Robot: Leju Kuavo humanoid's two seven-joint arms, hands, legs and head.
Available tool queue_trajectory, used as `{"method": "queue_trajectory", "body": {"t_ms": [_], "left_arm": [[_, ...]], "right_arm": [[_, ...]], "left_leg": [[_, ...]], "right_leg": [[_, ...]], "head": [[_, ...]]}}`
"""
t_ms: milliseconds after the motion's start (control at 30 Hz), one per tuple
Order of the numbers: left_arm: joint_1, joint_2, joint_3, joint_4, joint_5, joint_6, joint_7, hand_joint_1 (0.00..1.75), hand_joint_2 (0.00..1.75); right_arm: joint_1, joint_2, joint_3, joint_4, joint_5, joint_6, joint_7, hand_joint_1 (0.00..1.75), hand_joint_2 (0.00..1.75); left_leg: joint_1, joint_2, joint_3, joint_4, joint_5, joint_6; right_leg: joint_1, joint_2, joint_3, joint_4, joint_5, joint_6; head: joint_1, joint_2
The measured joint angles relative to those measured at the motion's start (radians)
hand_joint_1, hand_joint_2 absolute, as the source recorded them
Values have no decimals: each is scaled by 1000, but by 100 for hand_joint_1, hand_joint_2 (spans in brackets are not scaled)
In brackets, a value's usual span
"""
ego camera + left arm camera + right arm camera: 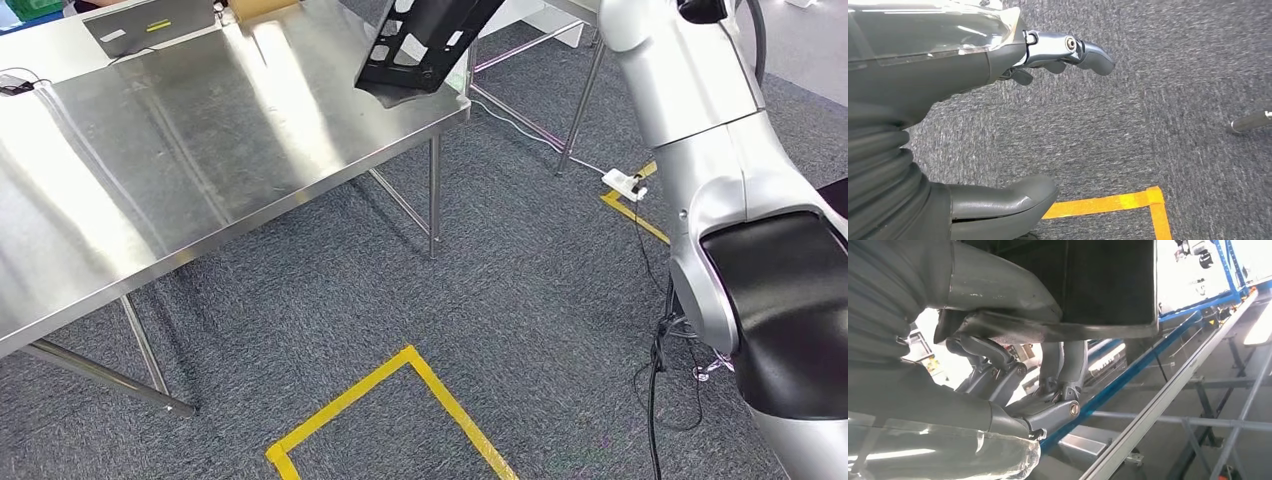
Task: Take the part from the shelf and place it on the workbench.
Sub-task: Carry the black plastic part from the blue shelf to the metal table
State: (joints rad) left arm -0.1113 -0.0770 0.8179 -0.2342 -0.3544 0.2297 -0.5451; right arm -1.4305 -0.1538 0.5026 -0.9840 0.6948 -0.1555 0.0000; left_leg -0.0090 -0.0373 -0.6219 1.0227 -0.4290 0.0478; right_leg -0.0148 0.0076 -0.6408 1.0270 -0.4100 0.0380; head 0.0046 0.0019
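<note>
The part is a black perforated metal bracket, tilted, hanging over the near right corner of the steel workbench. My right arm reaches up past the top edge of the head view toward it. In the right wrist view my right hand grips the part, thumb on one side of its flange and fingers curled under it. My left hand hangs over the carpet, holding nothing, its fingers and thumb apart.
A laptop and a cardboard box sit at the workbench's far side. Yellow floor tape marks the grey carpet. A white plug strip and cables lie by my right side. Blue shelf rails are behind the part.
</note>
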Motion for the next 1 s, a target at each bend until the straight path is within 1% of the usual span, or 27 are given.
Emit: {"method": "queue_trajectory", "body": {"t_ms": [67,167,300,400,833,867,900,933,967,1000], "left_arm": [[0,1,0,0,0,0,0,0,175],[0,1,0,0,0,-1,0,0,175],[0,0,0,0,0,-9,0,0,175],[0,0,0,0,0,-12,0,0,175],[1,0,11,1,6,-10,4,0,175],[1,0,13,1,7,-10,4,0,175],[1,0,15,1,7,-10,4,0,175],[2,1,16,1,7,-11,4,0,175],[2,2,17,1,8,-11,4,0,175],[3,3,17,1,8,-12,4,0,175]], "right_arm": [[-1,-2,3,3,0,0,0,175,175],[-2,-4,5,7,0,0,0,175,175],[-5,-5,10,10,2,-4,-3,175,175],[-5,-5,17,12,6,-12,-6,175,175],[-5,0,50,21,12,-34,-10,175,175],[-5,2,52,23,12,-35,-10,175,175],[-5,5,53,25,12,-37,-10,175,175],[-5,7,54,27,12,-39,-10,175,175],[-6,11,55,28,12,-41,-10,175,175],[-7,13,54,29,13,-43,-10,175,175]], "left_leg": [[0,2,1,-2,0,0],[0,4,2,-3,0,-2],[0,5,2,-4,1,-10],[0,5,1,-4,2,-12],[-9,5,-1,-3,2,-11],[-10,5,-2,-2,1,-11],[-11,5,-2,0,0,-7],[-12,5,-3,1,-2,-3],[-13,5,0,-3,-2,5],[-10,7,9,-15,2,11]], "right_leg": [[1,2,0,0,0,-1],[2,3,-1,0,1,-6],[3,3,-1,0,1,-10],[2,3,-1,0,2,-11],[-1,2,0,0,2,-11],[-4,2,0,-2,2,-10],[-7,3,0,-4,3,-8],[-10,3,1,-7,4,-5],[-11,3,4,-13,5,-1],[-10,3,6,-15,6,2]], "head": [[0,0],[0,0],[0,0],[0,0],[0,0],[0,0],[0,0],[0,0],[0,0],[0,0]]}}
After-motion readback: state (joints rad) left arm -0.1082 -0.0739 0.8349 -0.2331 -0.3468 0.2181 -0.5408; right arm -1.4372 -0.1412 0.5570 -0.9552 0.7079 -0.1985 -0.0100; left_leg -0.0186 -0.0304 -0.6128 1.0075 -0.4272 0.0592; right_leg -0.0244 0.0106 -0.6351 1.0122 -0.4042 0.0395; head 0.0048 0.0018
